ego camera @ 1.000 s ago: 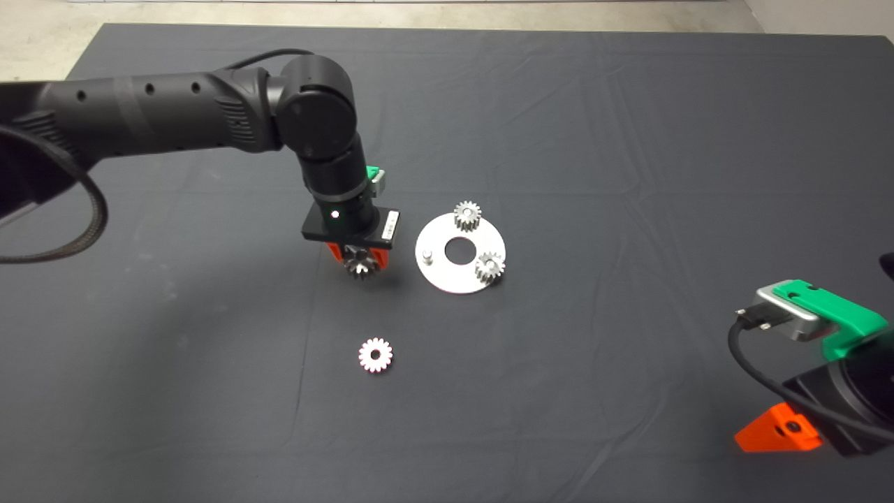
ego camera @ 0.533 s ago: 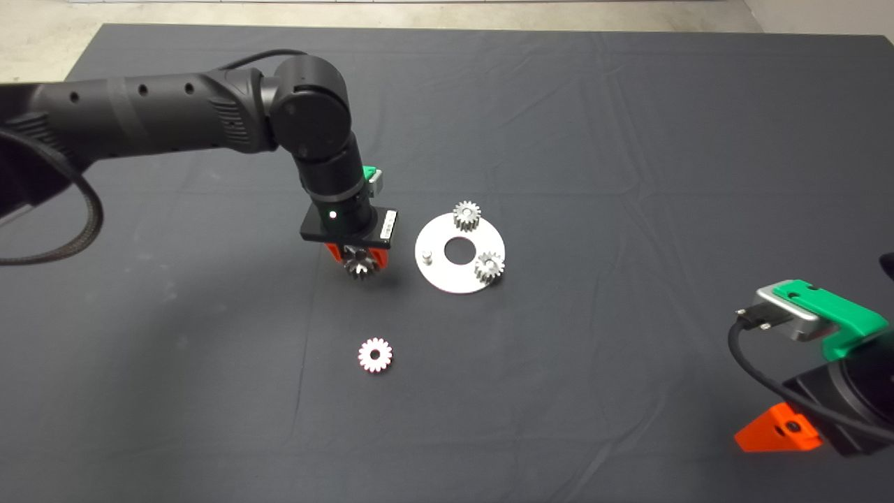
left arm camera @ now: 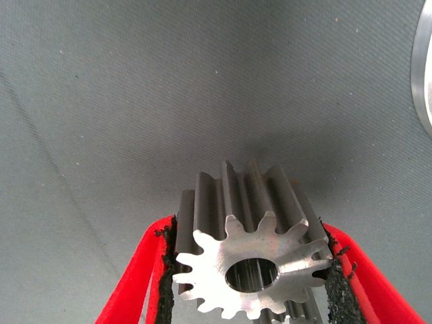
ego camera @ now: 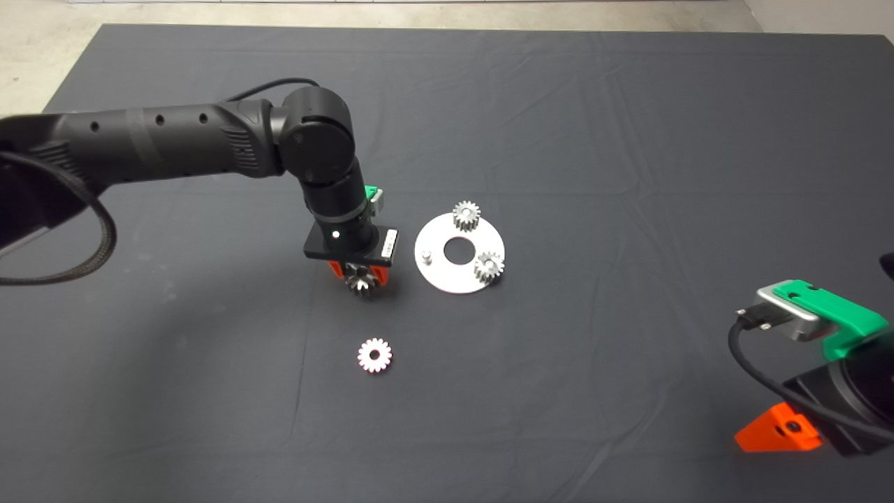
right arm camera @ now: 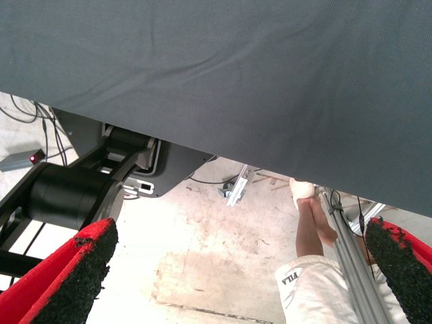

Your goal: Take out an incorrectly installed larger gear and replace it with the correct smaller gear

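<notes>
My left gripper [ego camera: 360,278] is shut on the larger gear [ego camera: 360,283], a dark grey steel gear, just left of the round silver plate [ego camera: 447,278]. The left wrist view shows this gear [left arm camera: 253,260] clamped between the black pads, its centre hole facing the camera, close above the mat. The smaller gear [ego camera: 375,355], pale and whitish, lies flat on the mat nearer the front, below the left gripper in the head view. The plate carries two small silver gears [ego camera: 466,214] [ego camera: 489,266] and a bare peg [ego camera: 428,258]. My right gripper [ego camera: 775,432] is parked at the lower right, open.
The plate has a round hole in its middle. The dark mat [ego camera: 628,175] spreads wide on all sides. In the right wrist view the mat's edge, a black machine base [right arm camera: 74,196] and a person's leg [right arm camera: 307,229] show beyond it.
My left arm has moved slightly toward the front and lower, carrying the larger gear. The other gears, the plate and the right arm have not moved.
</notes>
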### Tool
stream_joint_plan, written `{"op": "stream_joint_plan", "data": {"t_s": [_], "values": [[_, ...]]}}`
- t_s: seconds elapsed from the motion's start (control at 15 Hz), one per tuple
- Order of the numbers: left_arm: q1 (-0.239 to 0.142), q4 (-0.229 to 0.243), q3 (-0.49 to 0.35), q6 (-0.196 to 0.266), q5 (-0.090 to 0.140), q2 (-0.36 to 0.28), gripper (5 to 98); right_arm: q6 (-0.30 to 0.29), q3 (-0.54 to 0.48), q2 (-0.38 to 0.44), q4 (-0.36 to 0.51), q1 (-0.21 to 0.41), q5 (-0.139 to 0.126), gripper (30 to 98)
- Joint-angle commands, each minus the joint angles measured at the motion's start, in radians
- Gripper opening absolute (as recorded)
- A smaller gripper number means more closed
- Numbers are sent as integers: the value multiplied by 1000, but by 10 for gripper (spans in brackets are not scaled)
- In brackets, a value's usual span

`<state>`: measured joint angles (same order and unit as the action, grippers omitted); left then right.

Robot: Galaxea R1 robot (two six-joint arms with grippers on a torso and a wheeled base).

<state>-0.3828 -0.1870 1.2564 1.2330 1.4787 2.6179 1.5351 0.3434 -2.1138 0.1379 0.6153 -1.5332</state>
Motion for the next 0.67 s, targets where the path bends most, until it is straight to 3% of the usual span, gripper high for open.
{"op": "stream_joint_plan", "data": {"t_s": [0.0, 0.6], "values": [[-28, 3, -14, -1, 8, -3, 431, 0, -5, 2, 32, 15, -58, 969], [-15, -2, -17, 0, 7, 0, 458, 0, -5, 2, 32, 15, -58, 969]]}}
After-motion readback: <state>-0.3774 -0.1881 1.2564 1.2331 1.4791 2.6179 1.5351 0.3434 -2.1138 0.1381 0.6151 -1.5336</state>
